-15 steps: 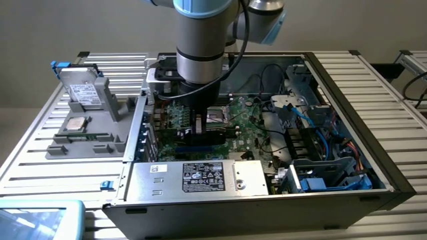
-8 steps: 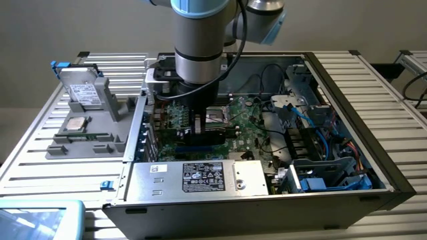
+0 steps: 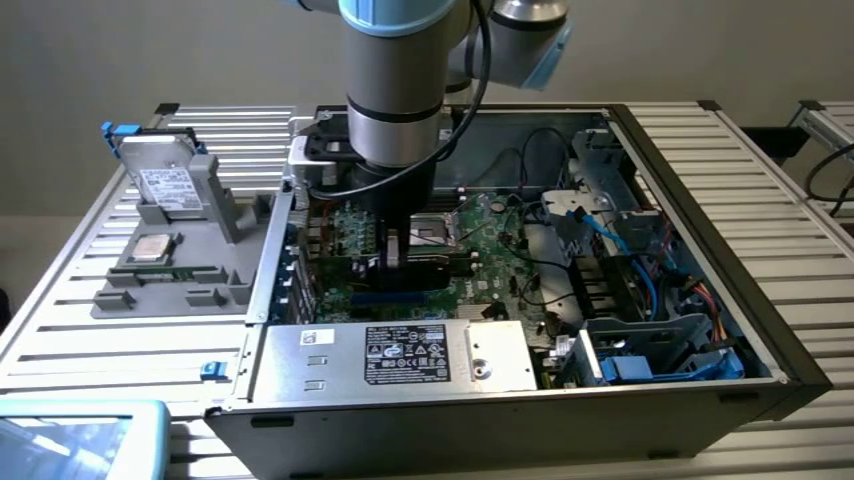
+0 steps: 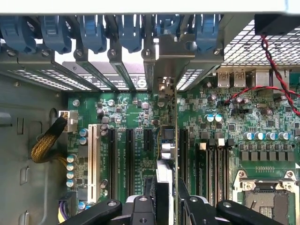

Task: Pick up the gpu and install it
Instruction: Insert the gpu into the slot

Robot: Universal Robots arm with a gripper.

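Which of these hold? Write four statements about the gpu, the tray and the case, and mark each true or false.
1. The gripper holds the gpu on edge above the motherboard. True.
2. A white-labelled hard drive sits on the grey tray beside the case. True.
3. The gpu lies on that tray. False: it is inside the case, in the gripper.
4. The case is closed. False: it is open, with the motherboard in view.

A robotics lab or assembly workshop: an open computer case point(image 3: 467, 440) sits on a slatted aluminium bench point(image 3: 747, 170), with a grey parts fixture point(image 3: 160, 290) at nine o'clock.
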